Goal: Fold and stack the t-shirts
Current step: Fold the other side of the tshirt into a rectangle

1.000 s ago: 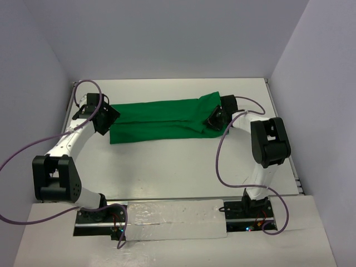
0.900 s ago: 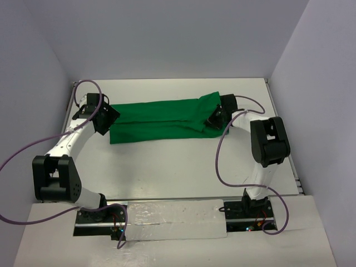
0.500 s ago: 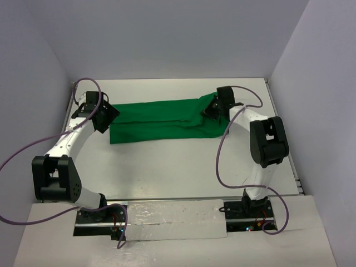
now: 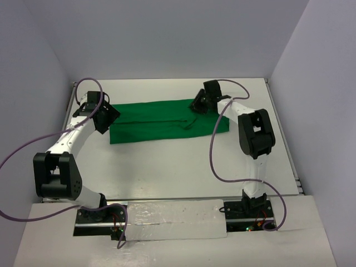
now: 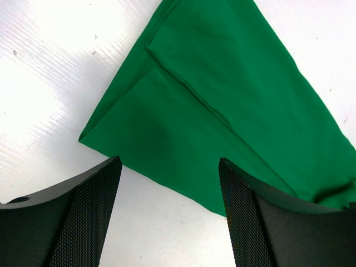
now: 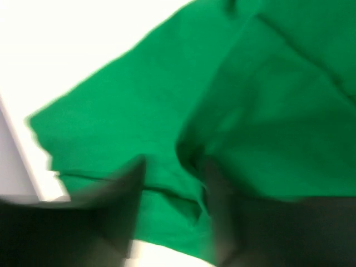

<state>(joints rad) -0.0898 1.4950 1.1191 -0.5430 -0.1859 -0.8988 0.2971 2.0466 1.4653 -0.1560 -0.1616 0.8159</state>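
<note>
The green t-shirt (image 4: 167, 119) lies flat on the white table as a long folded strip, with a small wrinkle near its right half. My left gripper (image 4: 105, 117) hovers at the strip's left end. In the left wrist view it (image 5: 169, 164) is open and empty, over the shirt's near edge (image 5: 222, 83) and bare table. My right gripper (image 4: 199, 104) is over the strip's upper right part. The right wrist view is blurred. There its jaws (image 6: 175, 172) stand apart over the cloth (image 6: 111, 122), with a raised fold beside the right finger (image 6: 219, 189).
The white table (image 4: 183, 167) is boxed in by pale walls at the back and both sides. A purple cable (image 4: 214, 156) loops from the right arm over the table's right half. Another cable hangs off the left arm.
</note>
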